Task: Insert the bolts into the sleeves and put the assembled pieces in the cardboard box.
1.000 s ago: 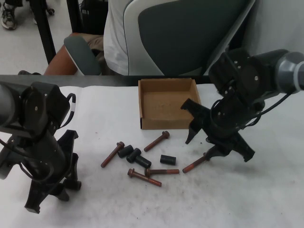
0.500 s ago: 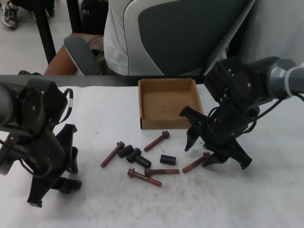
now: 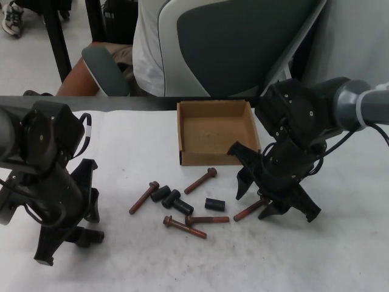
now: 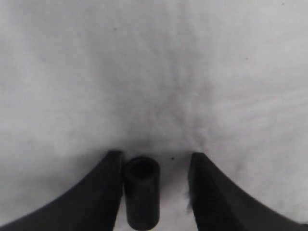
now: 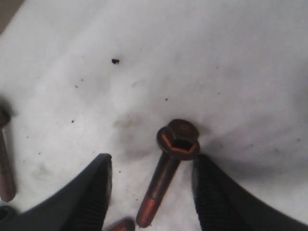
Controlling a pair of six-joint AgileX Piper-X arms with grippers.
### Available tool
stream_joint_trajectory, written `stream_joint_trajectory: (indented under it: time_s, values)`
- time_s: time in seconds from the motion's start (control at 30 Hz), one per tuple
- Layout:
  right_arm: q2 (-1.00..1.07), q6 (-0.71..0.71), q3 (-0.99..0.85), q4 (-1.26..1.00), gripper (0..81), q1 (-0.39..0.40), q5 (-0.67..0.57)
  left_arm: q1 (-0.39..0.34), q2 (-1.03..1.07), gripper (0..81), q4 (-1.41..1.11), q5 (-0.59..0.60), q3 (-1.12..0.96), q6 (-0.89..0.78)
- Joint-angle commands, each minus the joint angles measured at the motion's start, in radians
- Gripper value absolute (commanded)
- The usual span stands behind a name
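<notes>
The right gripper [image 5: 150,161] has its fingers open on either side of a copper bolt [image 5: 167,168] lying on the white counter [image 5: 216,72], near the cardboard box [image 3: 209,159]. The left gripper [image 4: 155,156] is likewise spread, with a black sleeve [image 4: 142,192] between its fingers, touching one of them

On my feed the bolt [image 5: 169,166] reads coppery red-brown and the sleeve [image 4: 142,192] matte black, the same black as the fingers [image 4: 101,197] on both arms. The desk [image 3: 316,255] is plain white with a few dark specks. The cardboard box [image 3: 206,158] is an unpatterned tan-brown.
</notes>
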Motion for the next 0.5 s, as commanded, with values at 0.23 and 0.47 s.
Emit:
stream_joint_trajectory:
  time_s: [0.23, 0.47]
  values:
    - [0.002, 0.007, -0.003, 0.005, 48.9, -0.002, 0.074, 0.000, 0.023, 42.6, -0.001, 0.024, 0.001, -0.003]
    - [0.002, 0.007, -0.003, 0.005, 48.9, -0.002, 0.074, 0.000, 0.023, 42.6, -0.008, 0.076, 0.001, -0.003]
